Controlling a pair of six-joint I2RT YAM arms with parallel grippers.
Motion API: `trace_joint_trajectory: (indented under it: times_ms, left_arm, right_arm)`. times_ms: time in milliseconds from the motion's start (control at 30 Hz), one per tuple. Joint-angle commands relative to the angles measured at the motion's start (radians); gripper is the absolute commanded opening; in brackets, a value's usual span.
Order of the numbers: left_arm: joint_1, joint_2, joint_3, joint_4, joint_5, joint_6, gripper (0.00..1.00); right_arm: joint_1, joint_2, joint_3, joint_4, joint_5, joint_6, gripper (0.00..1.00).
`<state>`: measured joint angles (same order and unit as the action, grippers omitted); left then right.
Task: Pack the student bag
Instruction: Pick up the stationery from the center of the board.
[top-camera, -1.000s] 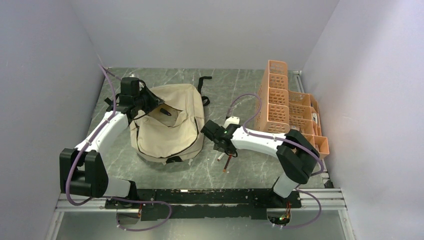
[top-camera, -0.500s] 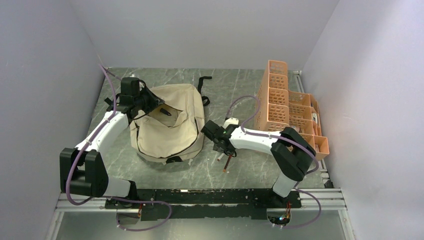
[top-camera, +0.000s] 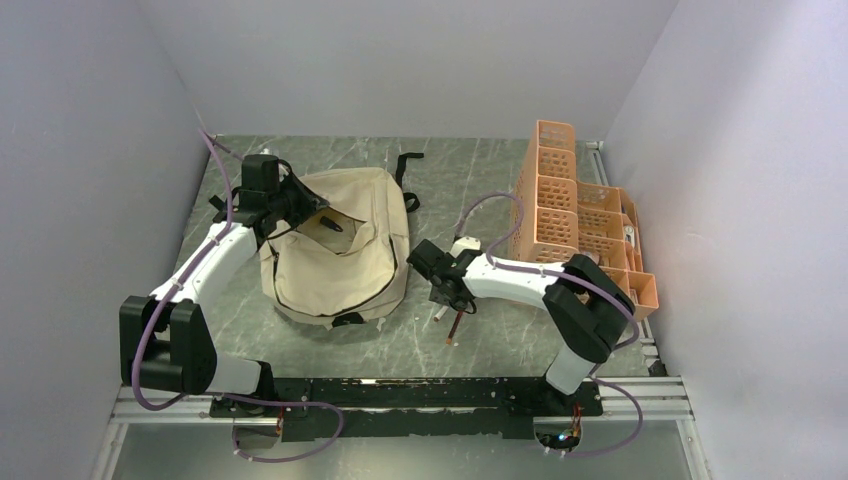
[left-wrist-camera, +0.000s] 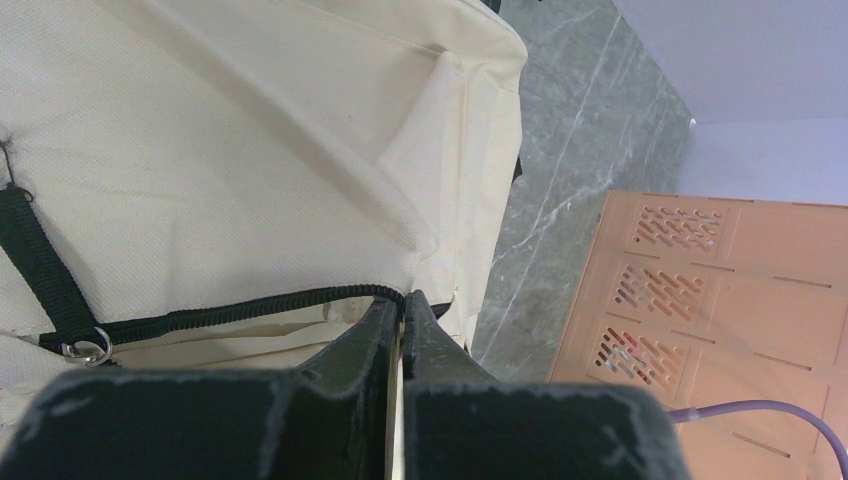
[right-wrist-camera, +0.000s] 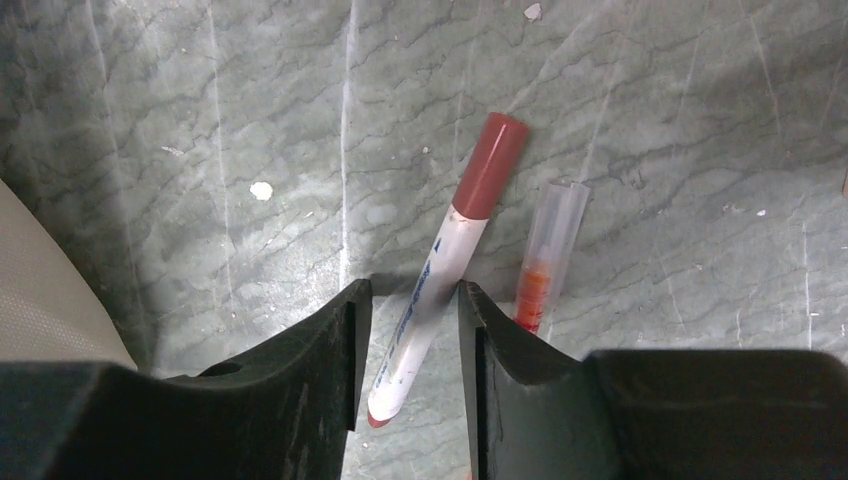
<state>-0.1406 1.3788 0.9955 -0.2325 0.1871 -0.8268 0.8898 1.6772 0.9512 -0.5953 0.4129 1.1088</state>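
Step in hand, as I judge it: picking up the marker (right-wrist-camera: 447, 255) to carry it into the student bag (top-camera: 340, 255). The bag lies flat on the desk (top-camera: 470, 180), left of centre in the top view, with its dark zipper line curving along the lower edge. The left fingers (left-wrist-camera: 370, 340) are pressed together on the zipper-edged lip of the bag at its upper left and seem to lift it as an opening. How wide that opening gapes I cannot tell from the wrist view. The right fingers (right-wrist-camera: 320, 350) stand apart and straddle the white barrel of the marker, low over the desk at the middle of the top view, just right of the bag. The marker lies slantwise between them, red cap toward the upper right of the wrist frame. To do this well: a small wrist turn should bring the pads square to the barrel. The fingers should then go down until the tips nearly meet the desk and close on the white barrel rather than the cap. The clear-capped pen (right-wrist-camera: 545, 255) lies just beside the marker, near the right-hand finger, so a sloppy descent could nudge or trap it. After that, a straight lift and a release over the lip held by the left arm. Count: one bag; one orange organizer (top-camera: 575, 215) at the upper right; two pens loose on the desk (one red-capped marker, one clear-capped pen); organizer contents too small to count.
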Motion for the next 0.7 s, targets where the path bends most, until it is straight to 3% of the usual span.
trace_joint_trajectory:
  times_ms: [0,367,667]
  left_arm:
    - [0.007,0.002,0.014,0.034,0.031,-0.005,0.05]
    - [0.007,-0.011,0.016,0.028,0.03,-0.008,0.05]
    - [0.007,-0.021,0.025,0.015,0.012,-0.004,0.05]
  right_arm:
    - [-0.024,0.016,-0.062,0.051,-0.075,0.021,0.38]
    - [-0.04,-0.015,-0.078,0.06,-0.064,0.003,0.0]
    - [-0.04,-0.19,-0.057,0.225,0.021,-0.188,0.0]
